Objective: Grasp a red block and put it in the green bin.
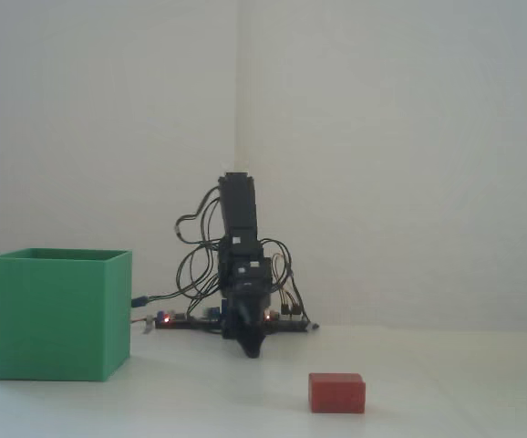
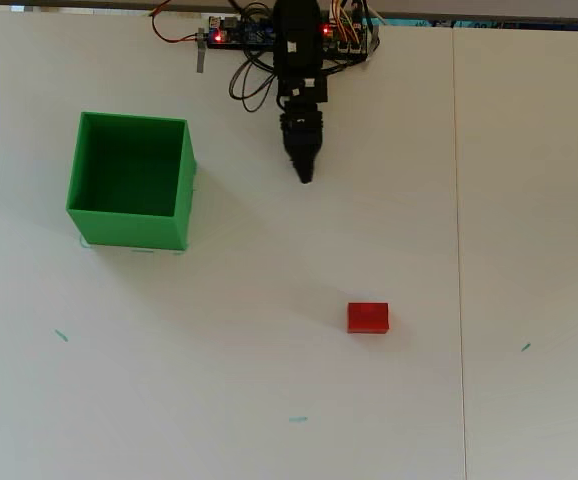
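Note:
The red block [image 2: 367, 317] lies on the white table, right of centre in the overhead view; it also shows in the fixed view [image 1: 336, 392] near the front. The green bin [image 2: 129, 178] stands open-topped at the left, and at the left in the fixed view [image 1: 56, 315]. Nothing shows inside it. My black gripper [image 2: 305, 176] hangs folded near the arm's base, far from the block and right of the bin; in the fixed view [image 1: 249, 349] it points down close to the table. Its jaws come to a single tip, with no gap visible. It holds nothing.
The arm's base with boards, red lights and wires [image 2: 269, 35] sits at the table's far edge. A seam [image 2: 457, 250] runs down the table at the right. Small teal marks [image 2: 61, 336] dot the surface. A white wall stands behind.

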